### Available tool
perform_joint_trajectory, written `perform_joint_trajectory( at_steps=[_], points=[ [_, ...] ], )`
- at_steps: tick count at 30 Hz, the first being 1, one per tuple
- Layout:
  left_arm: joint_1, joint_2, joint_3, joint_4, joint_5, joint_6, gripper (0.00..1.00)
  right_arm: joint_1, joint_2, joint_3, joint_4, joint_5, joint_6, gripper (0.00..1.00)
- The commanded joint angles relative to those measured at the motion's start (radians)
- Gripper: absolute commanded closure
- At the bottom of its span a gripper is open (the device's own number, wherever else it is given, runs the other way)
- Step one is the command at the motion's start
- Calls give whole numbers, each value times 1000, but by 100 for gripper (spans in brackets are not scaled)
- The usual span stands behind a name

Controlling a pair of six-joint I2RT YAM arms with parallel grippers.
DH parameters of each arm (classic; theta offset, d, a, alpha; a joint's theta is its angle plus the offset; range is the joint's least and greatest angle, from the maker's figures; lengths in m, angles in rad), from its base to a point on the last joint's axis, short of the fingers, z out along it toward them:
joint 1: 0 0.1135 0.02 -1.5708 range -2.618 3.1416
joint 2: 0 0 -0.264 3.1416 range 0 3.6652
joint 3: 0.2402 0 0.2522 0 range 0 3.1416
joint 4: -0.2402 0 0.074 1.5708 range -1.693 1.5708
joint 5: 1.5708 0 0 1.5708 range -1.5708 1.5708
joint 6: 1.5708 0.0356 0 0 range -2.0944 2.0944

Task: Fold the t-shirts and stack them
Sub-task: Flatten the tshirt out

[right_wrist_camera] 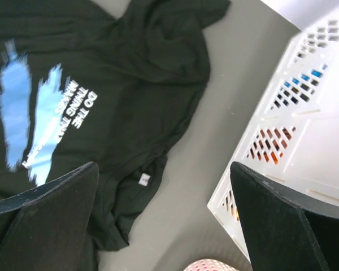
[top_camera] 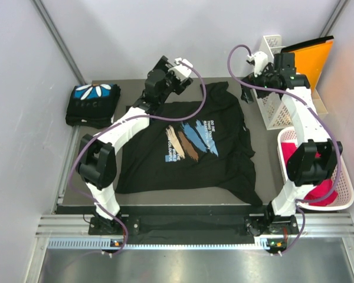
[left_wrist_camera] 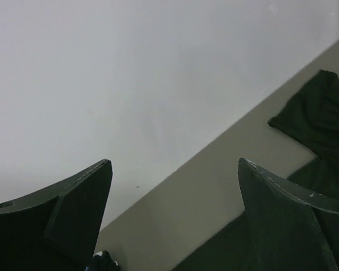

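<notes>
Brush-stroke t-shirt (top_camera: 189,147) flat, print up, centre of desk (top_camera: 165,197), lower right sleeve rumpled. Petal t-shirt (top_camera: 93,105) already folded, upper left. Left jaws and right jaws wide open, empty, top of frame. Risks imo: pinching bunched cloth gives crooked fold; right jaws could clip white basket (top_camera: 276,109).

Left tool (left_wrist_camera: 175,164) and right tool (right_wrist_camera: 164,166) reach forward, jaws spread wide.

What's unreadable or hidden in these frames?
- Spread t-shirt white text: too small in top view, partly blurred in right wrist view.
- Folded t-shirt print: mostly folded under, top view.
- Basket contents: right arm covers them, top view.
</notes>
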Motion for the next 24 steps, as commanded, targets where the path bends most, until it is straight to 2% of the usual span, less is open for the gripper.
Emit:
perform_joint_trajectory(
  at_steps=[1,3,5,6,8,11,13,16,20,24],
  points=[
    [-7,24,24,200,-116,96,3,-3,12,88,-75,-88,-64,0],
    [-7,45,42,218,-198,113,4,-1,22,100,-86,-86,-68,0],
    [-7,47,17,232,-220,163,5,-3,23,100,-86,-88,-65,0],
    [-7,39,-6,331,-236,179,5,-1,23,100,-84,-91,-64,0],
    [-7,33,-50,372,-257,177,5,-1,22,96,-84,-102,-62,0],
    [-7,3,-77,401,-227,180,6,-1,25,96,-95,-131,-65,0],
    [-10,-5,-118,392,-169,251,6,-1,26,108,-104,-161,-70,0],
    [-11,-20,-207,468,-179,283,5,-3,29,136,-124,-188,-84,0],
    [-20,-101,-298,366,-132,275,6,-1,6,145,-141,-201,-108,0],
    [-54,-171,-413,352,-62,330,7,-3,-29,105,-161,-212,-168,0]
  ],
)
